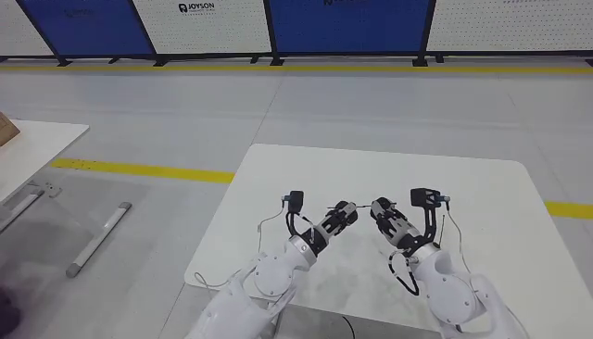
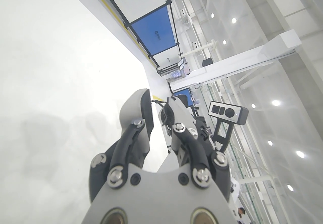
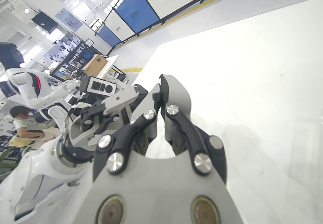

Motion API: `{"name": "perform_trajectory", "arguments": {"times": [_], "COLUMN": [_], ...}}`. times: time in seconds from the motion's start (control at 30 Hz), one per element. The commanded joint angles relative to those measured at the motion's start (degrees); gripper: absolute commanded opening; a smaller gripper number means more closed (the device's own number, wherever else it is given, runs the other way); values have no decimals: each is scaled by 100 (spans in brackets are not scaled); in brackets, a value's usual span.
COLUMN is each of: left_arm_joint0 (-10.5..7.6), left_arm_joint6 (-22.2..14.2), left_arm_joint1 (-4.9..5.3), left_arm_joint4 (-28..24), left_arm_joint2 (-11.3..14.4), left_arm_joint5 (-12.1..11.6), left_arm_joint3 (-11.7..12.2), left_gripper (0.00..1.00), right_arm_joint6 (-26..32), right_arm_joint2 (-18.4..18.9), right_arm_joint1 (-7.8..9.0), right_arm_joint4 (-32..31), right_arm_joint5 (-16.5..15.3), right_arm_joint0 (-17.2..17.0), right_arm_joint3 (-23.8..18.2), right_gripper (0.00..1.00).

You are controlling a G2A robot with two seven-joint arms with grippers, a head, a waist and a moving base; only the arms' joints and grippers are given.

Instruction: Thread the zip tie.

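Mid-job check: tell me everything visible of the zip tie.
The zip tie is a thin black strip, plastic by its look. In the left wrist view a short stretch of it crosses the gap at the tips of the left gripper, whose jaws stand apart. In the right wrist view the right gripper is closed, with a dark sliver, seemingly the tie, between its pads. It hangs over the white table. Its head and any loop are hidden.
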Motion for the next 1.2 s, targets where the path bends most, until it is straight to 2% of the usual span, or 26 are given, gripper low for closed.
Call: {"name": "perform_trajectory", "arguments": {"times": [0.0,0.27,0.57,0.6,0.63,0.77,0.87,1.17], "left_arm_joint0": [-17,-54,-59,-62,-63,-56,-20,69], "left_arm_joint6": [-5,16,34,32,28,-58,-364,-276], "left_arm_joint1": [-6,-19,-21,-21,-21,-16,-1,29], "left_arm_joint4": [-17,-40,-24,-22,-21,-21,-273,-125], "left_arm_joint2": [21,49,40,40,40,41,0,-88], "left_arm_joint5": [24,58,117,129,135,94,-48,-107], "left_arm_joint3": [10,47,53,51,47,21,-42,-152], "left_gripper": [9,19,7,1,0,0,0,0], "right_arm_joint6": [3,16,20,21,22,46,83,151], "right_arm_joint2": [1,-6,-17,-18,-19,-36,-72,-84], "right_arm_joint1": [2,7,12,13,13,14,10,8], "right_arm_joint4": [3,-5,-41,-44,-48,-70,-92,0], "right_arm_joint5": [-25,-76,-87,-85,-83,-72,-37,-42], "right_arm_joint0": [-6,-16,-42,-44,-46,-42,-14,-7], "right_arm_joint3": [-3,-6,-66,-72,-77,-86,-77,-109], "right_gripper": [0,0,0,0,0,0,0,0]}}
